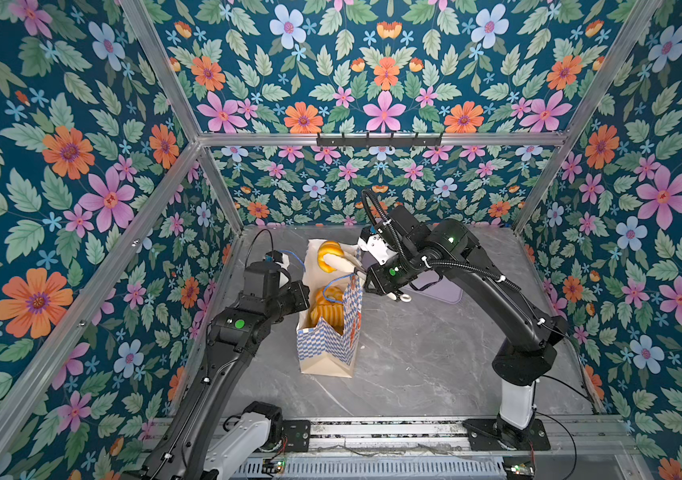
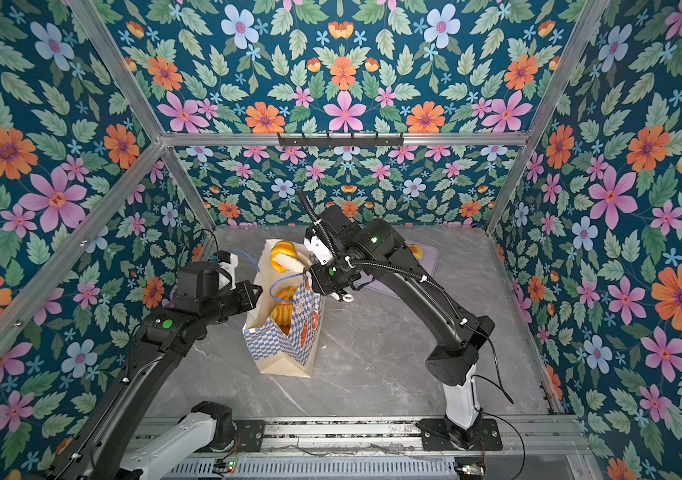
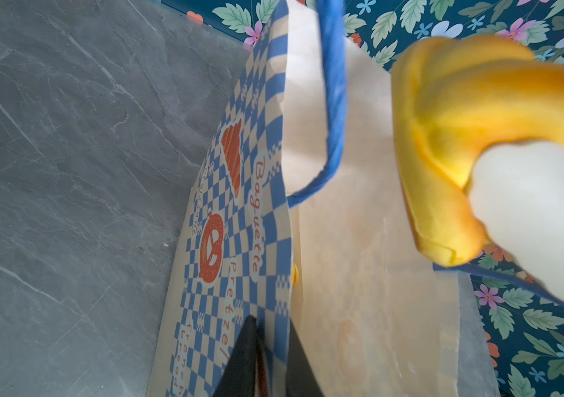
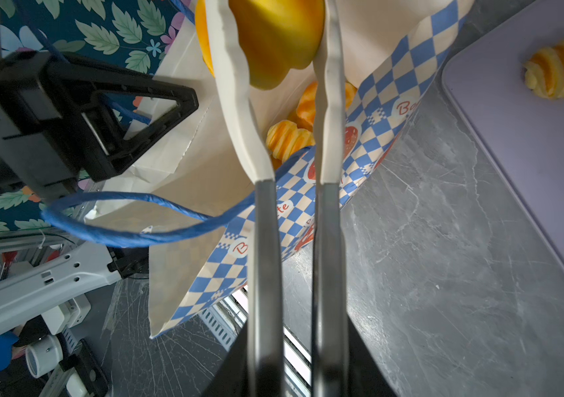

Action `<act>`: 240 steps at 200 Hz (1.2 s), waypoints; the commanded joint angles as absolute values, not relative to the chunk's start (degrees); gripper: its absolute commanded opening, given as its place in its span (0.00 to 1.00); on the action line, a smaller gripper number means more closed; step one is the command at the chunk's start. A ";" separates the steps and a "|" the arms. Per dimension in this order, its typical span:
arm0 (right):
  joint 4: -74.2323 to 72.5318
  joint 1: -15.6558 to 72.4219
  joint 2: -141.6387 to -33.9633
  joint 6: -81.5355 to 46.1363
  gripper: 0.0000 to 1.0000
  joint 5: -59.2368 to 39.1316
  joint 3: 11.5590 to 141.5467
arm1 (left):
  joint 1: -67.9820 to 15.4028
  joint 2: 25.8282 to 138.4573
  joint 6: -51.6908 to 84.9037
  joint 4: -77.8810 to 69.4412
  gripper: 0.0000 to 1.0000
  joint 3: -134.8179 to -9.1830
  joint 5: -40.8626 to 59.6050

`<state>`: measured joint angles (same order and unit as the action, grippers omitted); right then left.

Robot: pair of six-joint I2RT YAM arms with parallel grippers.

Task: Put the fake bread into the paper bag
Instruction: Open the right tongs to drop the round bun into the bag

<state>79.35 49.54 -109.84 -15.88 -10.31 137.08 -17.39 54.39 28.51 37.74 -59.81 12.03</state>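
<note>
The blue-and-white checkered paper bag (image 1: 322, 349) (image 2: 281, 349) stands open on the grey table in both top views. My left gripper (image 3: 267, 361) (image 1: 304, 297) is shut on its near wall (image 3: 225, 206). My right gripper (image 4: 296, 343) (image 1: 376, 282) is shut on the metal arms of a pair of tongs. The tongs' white tips (image 4: 236, 103) (image 3: 531, 213) pinch a golden piece of fake bread (image 4: 273, 41) (image 1: 328, 253) (image 3: 462, 137) above the bag's mouth. Several ridged pastries (image 4: 287, 137) (image 1: 327, 305) lie inside the bag.
A flat lilac tray (image 4: 531, 154) (image 2: 426, 257) lies on the table behind my right arm, with one ridged croissant (image 4: 562, 67) on it. The bag's blue cord handle (image 4: 129, 213) loops loose beside the tongs. Floral walls enclose the table on three sides.
</note>
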 commanded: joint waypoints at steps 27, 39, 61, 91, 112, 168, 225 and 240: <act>79.81 49.66 -109.76 -14.42 0.34 -10.19 136.52 | -17.33 54.67 28.61 37.53 0.15 -60.29 12.30; 79.77 49.65 -109.82 -14.41 0.35 -9.96 136.48 | -17.37 54.65 28.63 37.62 0.16 -60.36 12.25; 79.72 49.66 -109.94 -14.41 0.35 -9.62 136.43 | -17.32 54.57 28.63 37.62 0.16 -60.38 12.22; 79.67 49.66 -109.86 -14.50 0.38 -9.28 136.80 | -17.35 54.65 28.56 37.71 0.16 -60.47 12.22; 79.89 49.66 -110.12 -14.50 0.39 -9.14 137.27 | -17.34 54.63 28.56 37.71 0.16 -60.56 12.22; 79.67 49.66 -109.95 -14.68 0.44 -8.53 137.52 | -17.40 54.67 28.54 37.71 0.16 -60.46 12.33; 79.20 49.66 -109.99 -14.85 0.47 -8.50 137.81 | -17.32 54.33 28.56 37.97 0.16 -60.47 12.05; 79.09 49.66 -110.04 -14.85 0.47 -8.53 137.98 | -17.32 54.32 28.56 38.06 0.16 -60.42 11.95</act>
<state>79.77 49.60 -110.00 -15.05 -8.78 137.38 -17.39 54.50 28.51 37.74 -60.16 12.05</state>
